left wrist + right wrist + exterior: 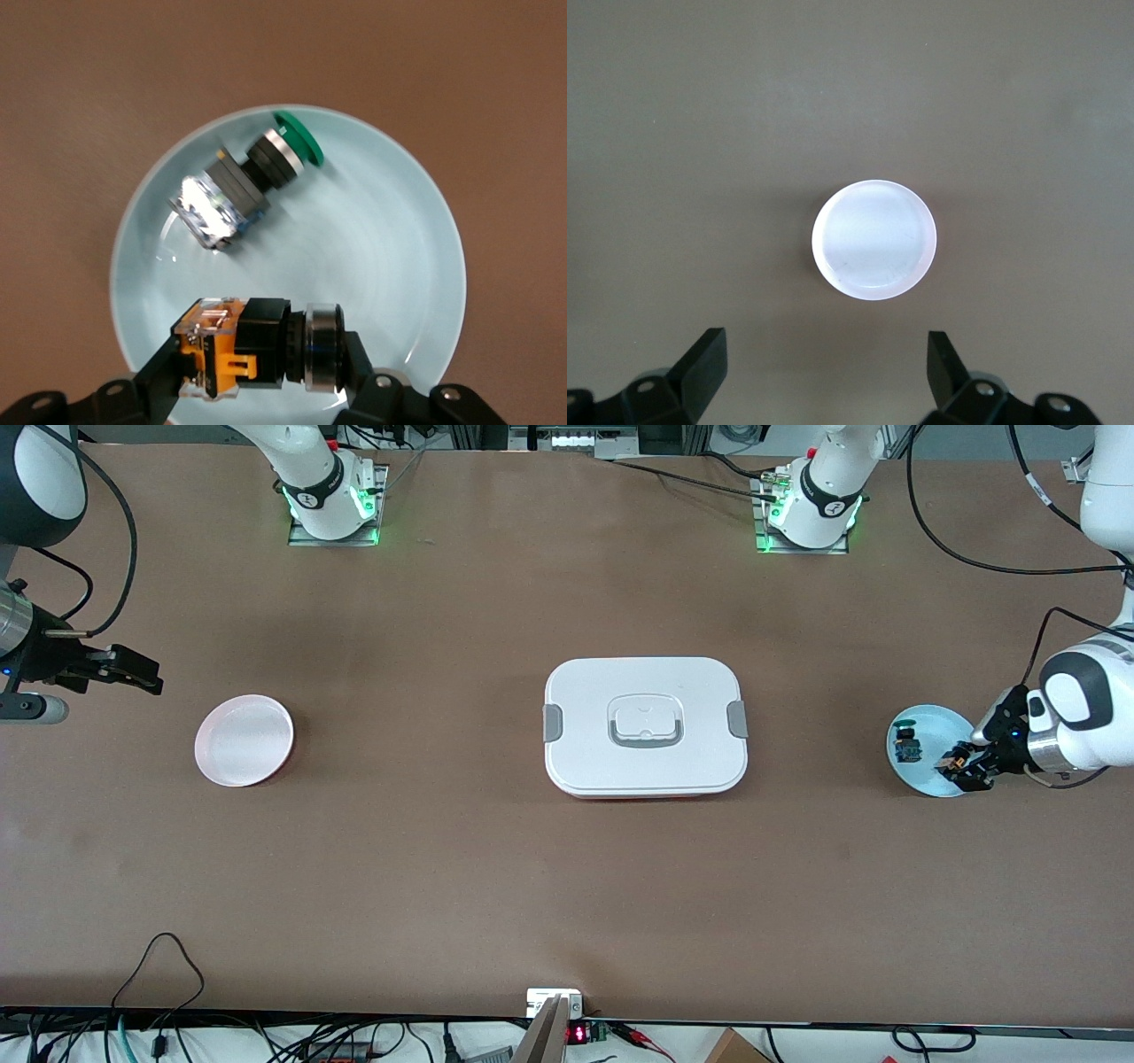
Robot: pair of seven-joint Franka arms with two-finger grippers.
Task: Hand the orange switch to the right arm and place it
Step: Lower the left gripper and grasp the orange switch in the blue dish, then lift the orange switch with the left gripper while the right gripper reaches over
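The orange switch [257, 347], a black cylinder with an orange end and a silver ring, lies on its side between my left gripper's [261, 372] fingers over the light blue plate [390, 257]. In the front view the left gripper [964, 766] is at that plate's [921, 775] edge, at the left arm's end of the table, shut on the switch [955, 761]. My right gripper [142, 675] is open and empty, up above the table at the right arm's end; in its wrist view the gripper [826, 376] looks down on the pink plate [873, 239].
A clear-and-black switch with a green cap [244, 186] lies on the light blue plate [905, 746]. A white lidded box [645, 726] sits mid-table. The pink plate [244, 740] sits toward the right arm's end. Cables hang along the table's near edge.
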